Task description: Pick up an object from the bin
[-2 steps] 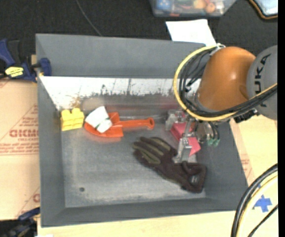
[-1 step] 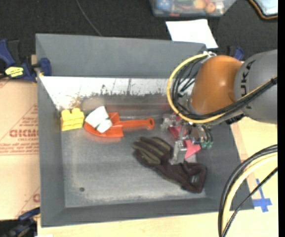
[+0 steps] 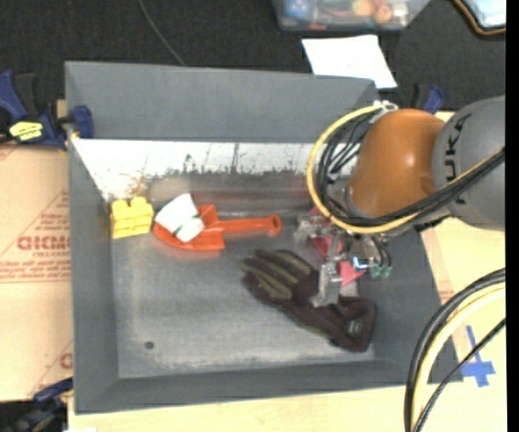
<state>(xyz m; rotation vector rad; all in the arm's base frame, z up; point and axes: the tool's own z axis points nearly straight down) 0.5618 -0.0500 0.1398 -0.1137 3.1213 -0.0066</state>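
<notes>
In the camera view, the gripper is seen poised over the middle of a dark glove lying flat at the bin's right, presumably for a grasp there, though its opening cannot be told.

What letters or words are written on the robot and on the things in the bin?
"UKA": black letters on the grey arm.
Yellow block, orange scoop, dark glove: no writing that can be read.
</notes>
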